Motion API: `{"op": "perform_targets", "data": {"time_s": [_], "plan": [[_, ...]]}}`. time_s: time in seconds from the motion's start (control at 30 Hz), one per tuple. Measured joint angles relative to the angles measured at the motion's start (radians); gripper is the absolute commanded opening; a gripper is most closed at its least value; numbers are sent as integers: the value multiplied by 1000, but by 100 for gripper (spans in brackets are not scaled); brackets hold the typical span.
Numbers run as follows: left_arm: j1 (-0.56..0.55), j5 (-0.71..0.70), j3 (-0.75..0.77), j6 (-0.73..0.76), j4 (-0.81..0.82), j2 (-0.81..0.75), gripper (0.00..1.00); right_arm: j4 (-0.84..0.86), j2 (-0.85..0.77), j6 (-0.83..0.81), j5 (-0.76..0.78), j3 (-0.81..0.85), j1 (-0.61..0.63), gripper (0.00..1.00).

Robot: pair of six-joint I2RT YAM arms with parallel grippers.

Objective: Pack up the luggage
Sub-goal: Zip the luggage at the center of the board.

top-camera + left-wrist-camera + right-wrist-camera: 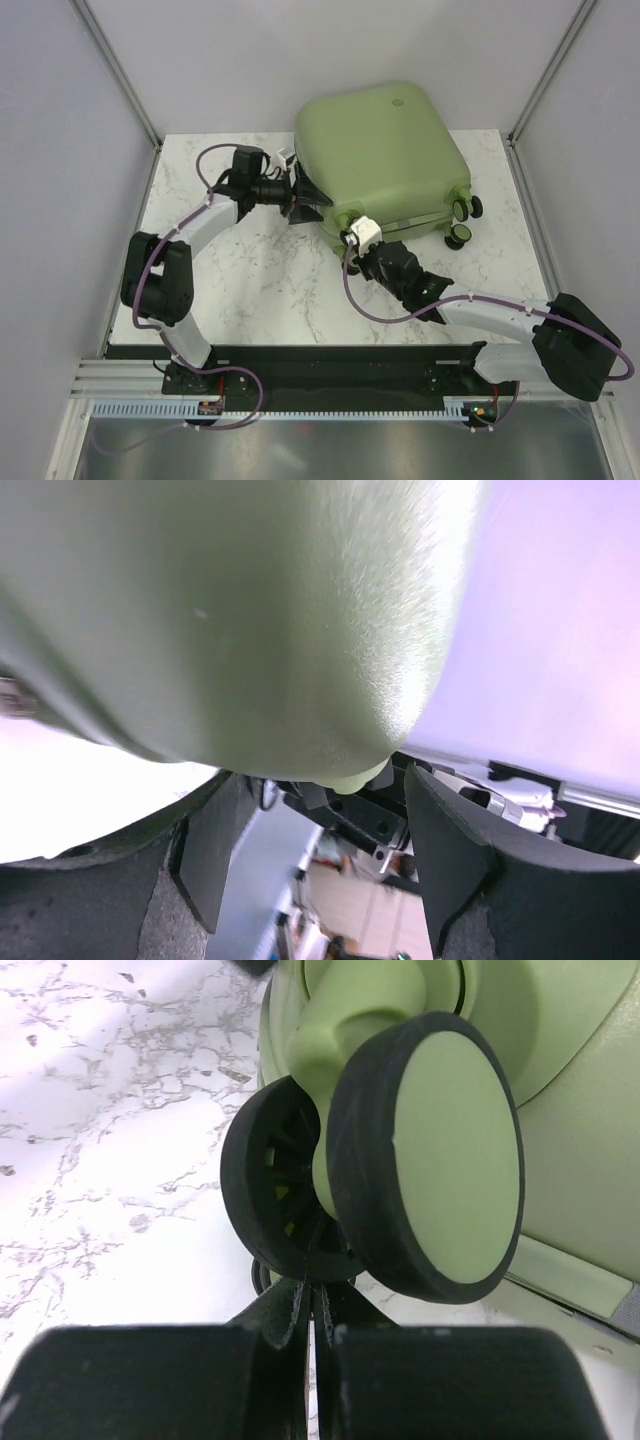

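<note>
Sage-green luggage, round emblem illegible

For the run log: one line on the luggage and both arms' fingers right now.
luggage: closed, lying on table | left fingers: open, at its corner | right fingers: shut, by wheel

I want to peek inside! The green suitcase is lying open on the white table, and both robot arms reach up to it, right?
Not quite: the suitcase is closed, not open. The top view shows its smooth green shell. It does lie on the white table, and both arms reach it, the left gripper at its left corner, the right gripper by a wheel.
</note>
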Motion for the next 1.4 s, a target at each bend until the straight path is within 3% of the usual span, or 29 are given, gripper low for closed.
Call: {"op": "perform_targets", "data": {"time_s": [0.17, 0.3, 0.47, 0.67, 1.07, 1.4], "plan": [[62, -2, -2, 144, -12, -37, 72, -1, 8, 6, -14, 7, 7, 0], [60, -26, -14, 267, -24, -73, 63, -8, 12, 6, -14, 13, 7, 0], [58, -177, -98, 473, -63, -144, 59, -23, 16, 6, -14, 23, 7, 0], [60, -340, -238, 631, -43, -168, 62, -30, 22, 6, -14, 29, 8, 0], [60, -341, -277, 772, 193, -36, 66, -62, 45, 7, -36, 64, 12, 0], [60, -329, -304, 774, 351, 2, 66, -99, 47, 13, -34, 82, 12, 0]]}}
